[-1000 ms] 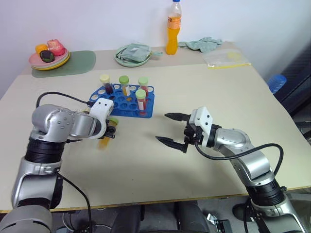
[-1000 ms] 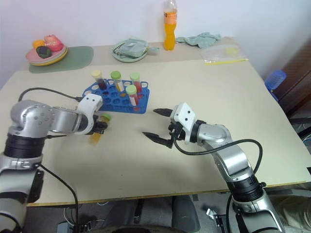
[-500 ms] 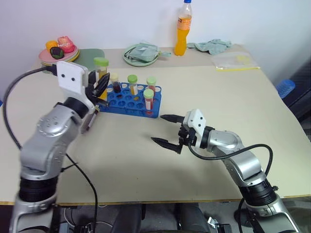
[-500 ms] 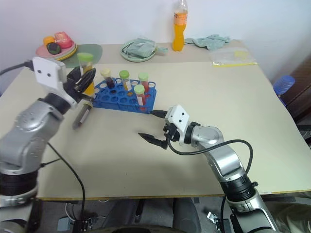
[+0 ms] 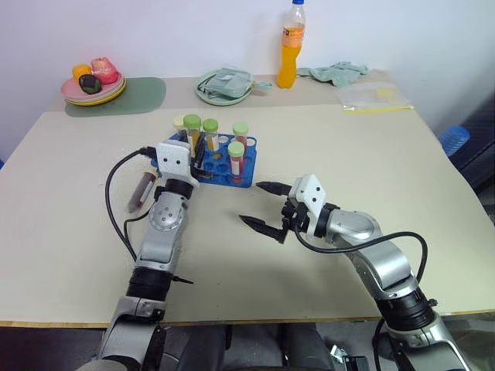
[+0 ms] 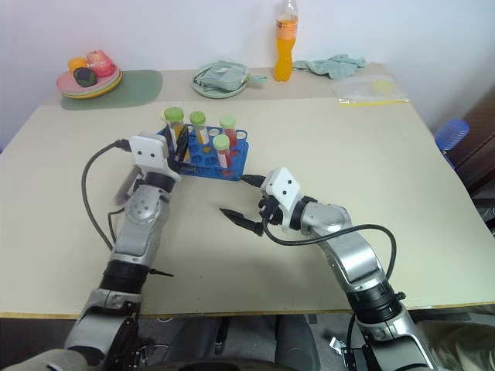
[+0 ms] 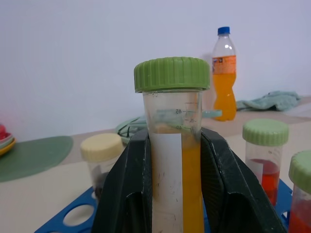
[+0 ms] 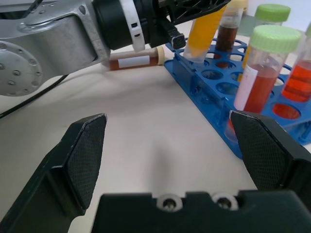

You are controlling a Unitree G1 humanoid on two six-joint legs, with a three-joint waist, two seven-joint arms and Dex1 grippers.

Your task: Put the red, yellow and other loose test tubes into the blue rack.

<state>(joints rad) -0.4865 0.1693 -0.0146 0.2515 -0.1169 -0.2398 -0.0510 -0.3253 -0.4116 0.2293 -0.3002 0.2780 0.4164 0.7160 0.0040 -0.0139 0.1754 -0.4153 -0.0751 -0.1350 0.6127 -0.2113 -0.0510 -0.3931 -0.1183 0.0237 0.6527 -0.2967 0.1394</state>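
The blue rack [image 5: 227, 182] stands left of centre on the table and holds several capped tubes, red, yellow and dark. My left gripper [image 5: 195, 154] is shut on a yellow test tube with a green cap [image 7: 172, 145]. It holds the tube roughly upright at the rack's near left corner, with the tube's lower end [image 8: 198, 46] at the outer holes. A dark purple-brown test tube with a cream cap [image 5: 141, 193] lies flat on the table left of that arm. My right gripper [image 5: 250, 202] hovers open and empty, in front of the rack and to its right.
At the back stand an orange drink bottle [image 5: 291, 46], a pale-green plate with a cloth [image 5: 224, 83], a plate of fruit [image 5: 93, 83] on a green mat, a crumpled cloth [image 5: 332, 71] and a plastic bag [image 5: 375, 97]. A black cable [image 5: 114, 202] loops beside the left arm.
My left gripper lifted the yellow tube from low over the table, swung it up and brought it to the rack's near left corner. The right gripper has stayed put.
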